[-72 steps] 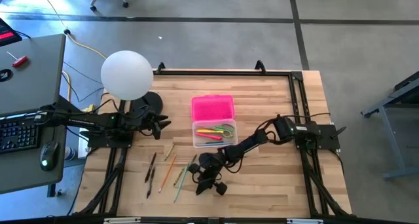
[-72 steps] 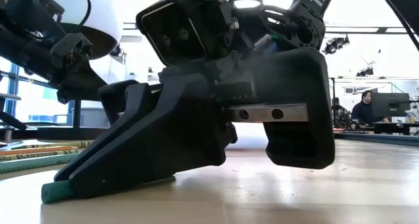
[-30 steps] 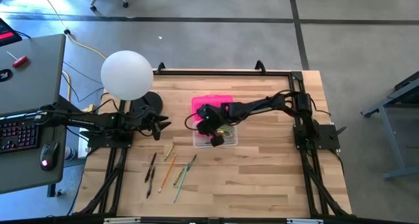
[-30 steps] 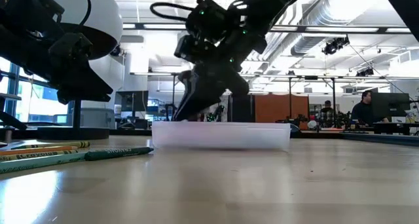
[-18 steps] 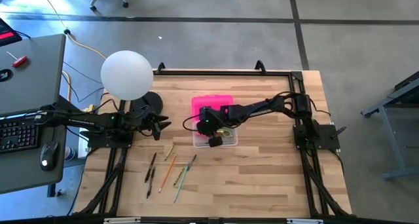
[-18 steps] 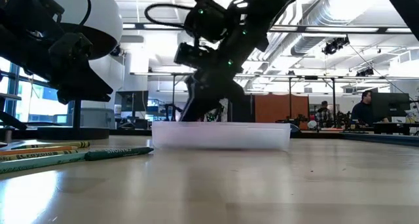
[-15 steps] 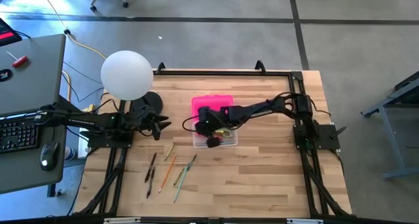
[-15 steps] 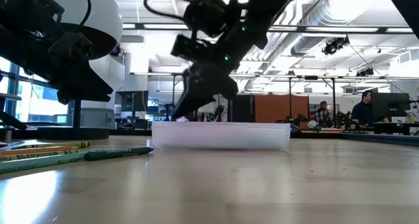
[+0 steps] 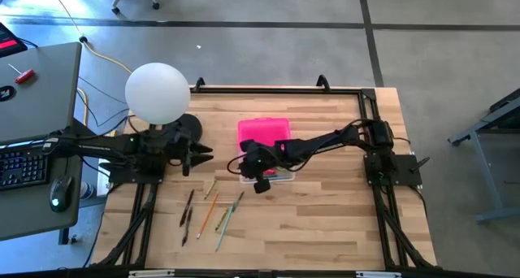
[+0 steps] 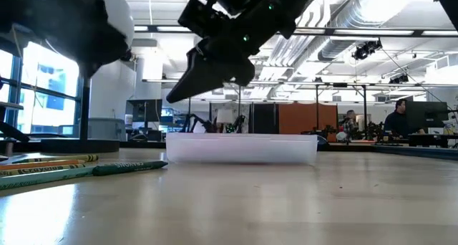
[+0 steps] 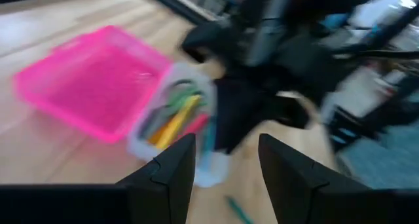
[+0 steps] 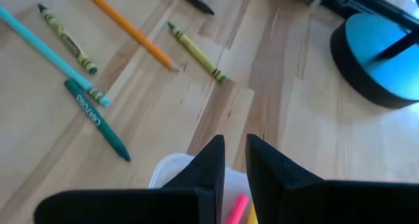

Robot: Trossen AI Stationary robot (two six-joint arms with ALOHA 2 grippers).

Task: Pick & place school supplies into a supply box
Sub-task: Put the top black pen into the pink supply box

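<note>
The supply box (image 9: 284,174) is clear and lies open on the table, its pink lid (image 9: 264,132) flat beside it on the far side. Coloured pens lie inside it (image 11: 175,118). I cannot make out the scissors. Several loose pencils and crayons (image 9: 213,209) lie on the wood near the box's left corner. My right gripper (image 9: 258,183) hovers above the box's near-left corner (image 12: 171,170), empty, with a narrow gap between its fingers (image 12: 236,145). My left gripper (image 9: 205,154) is open (image 11: 226,142), left of the box and facing it.
A white globe lamp (image 9: 157,93) stands on a dark base (image 9: 185,128) at the far left of the table. A desk with a keyboard (image 9: 24,160) sits beyond the left edge. Black frame rails run along the table's sides. People sit far off in the room (image 10: 397,119).
My right gripper was low at the table on the near side of the box and has lifted, moving toward the far side to above the box. My left arm has begun to move; its views are blurred.
</note>
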